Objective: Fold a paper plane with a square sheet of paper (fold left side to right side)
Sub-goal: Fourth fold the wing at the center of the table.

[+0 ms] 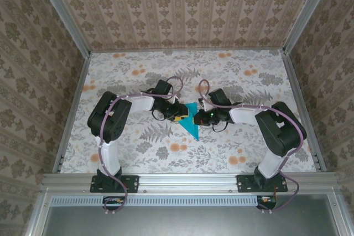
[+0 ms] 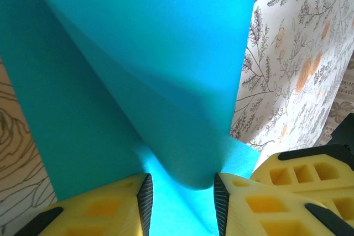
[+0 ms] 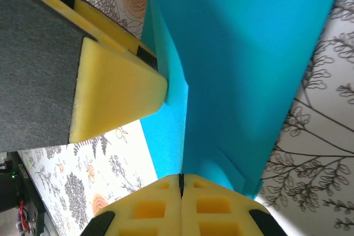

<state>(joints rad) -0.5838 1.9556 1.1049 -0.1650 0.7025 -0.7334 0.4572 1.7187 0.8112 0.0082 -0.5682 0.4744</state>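
The square sheet of paper (image 1: 192,126), turquoise-blue, is folded into a pointed wedge at the table's middle, tip toward the near edge. My left gripper (image 1: 180,115) meets it from the left and my right gripper (image 1: 199,117) from the right. In the left wrist view a raised flap of paper (image 2: 155,53) curls down into a rounded fold that fills the gap between the pads of the left gripper (image 2: 181,197). In the right wrist view the right gripper (image 3: 181,183) is shut on the paper's (image 3: 249,53) upright crease. The left gripper's yellow finger (image 3: 119,92) presses the sheet from the other side.
The floral tablecloth (image 1: 221,75) covers the table. Aluminium rails (image 1: 72,109) and patterned walls close in the sides and back. Both arm bases (image 1: 113,183) sit at the near edge. Bare cloth lies all round the paper.
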